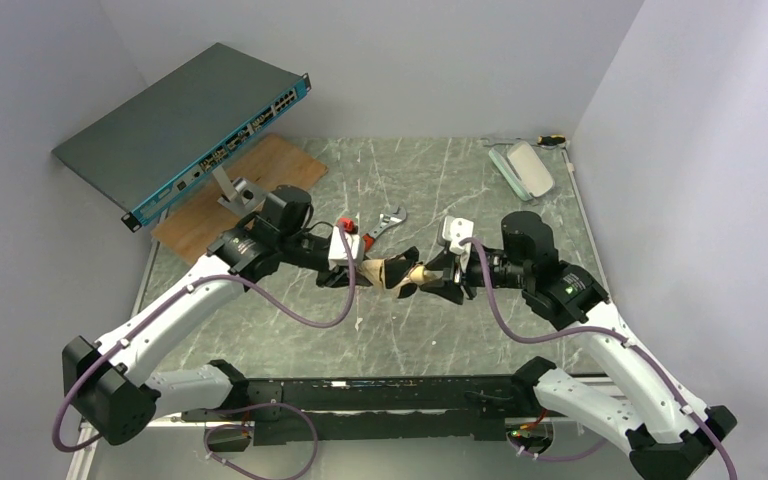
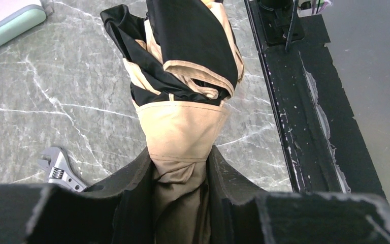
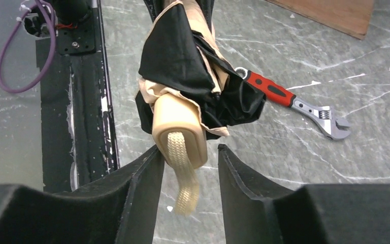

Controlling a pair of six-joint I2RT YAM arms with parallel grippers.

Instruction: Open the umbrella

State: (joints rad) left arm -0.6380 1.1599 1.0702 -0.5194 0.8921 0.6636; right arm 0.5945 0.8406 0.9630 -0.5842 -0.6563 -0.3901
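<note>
The folded umbrella (image 1: 398, 272) hangs above the table between my two grippers, cream-tan fabric outside with black lining bunched loose. My left gripper (image 1: 360, 272) is shut on its cream fabric end; in the left wrist view the fingers (image 2: 132, 175) squeeze the fabric (image 2: 180, 127). My right gripper (image 1: 442, 276) is open at the other end. In the right wrist view the cream knob handle (image 3: 179, 124) sits just at the tips of the right gripper (image 3: 188, 155), against the left finger, with a gap to the right finger. A woven wrist strap (image 3: 185, 178) hangs down between the jaws.
A red-handled adjustable wrench (image 1: 380, 228) lies on the marble table just behind the umbrella. The mint-green case (image 1: 522, 168) lies at the back right. A network switch (image 1: 185, 125) on a stand and a wooden board (image 1: 250, 180) are at the back left. A black rail (image 1: 380, 395) runs along the near edge.
</note>
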